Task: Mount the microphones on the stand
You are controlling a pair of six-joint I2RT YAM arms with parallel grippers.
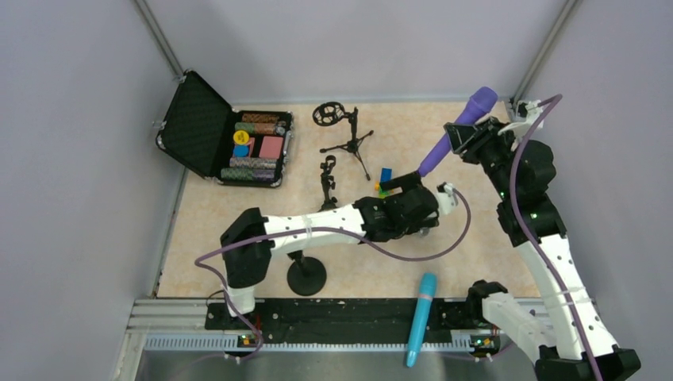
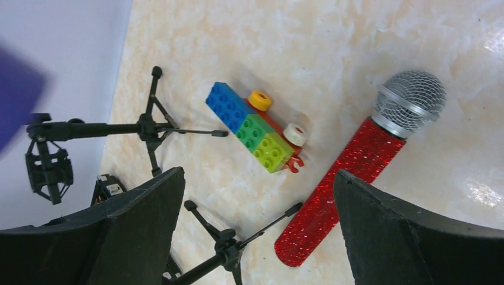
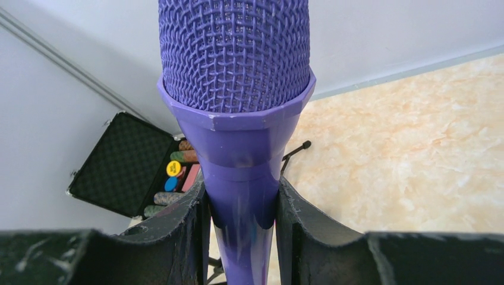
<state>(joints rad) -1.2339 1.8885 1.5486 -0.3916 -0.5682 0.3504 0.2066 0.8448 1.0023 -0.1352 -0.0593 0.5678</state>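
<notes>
Top external, left to right: tripod stand [image 1: 347, 143] upper centre; left gripper [image 1: 403, 184] mid-frame, spread wide, holding nothing; right gripper [image 1: 470, 136] upper right, clamped on purple microphone [image 1: 460, 127], head up. Cyan microphone [image 1: 421, 317] bottom centre-right, well apart. Left wrist: red microphone [image 2: 347, 178] flat on table [image 2: 356, 47], long axis diagonal, head upper right, crowding finger [image 2: 386, 231] at frame right. Probably hidden under left arm [image 1: 317, 222] from above. Left arm nearer.
</notes>
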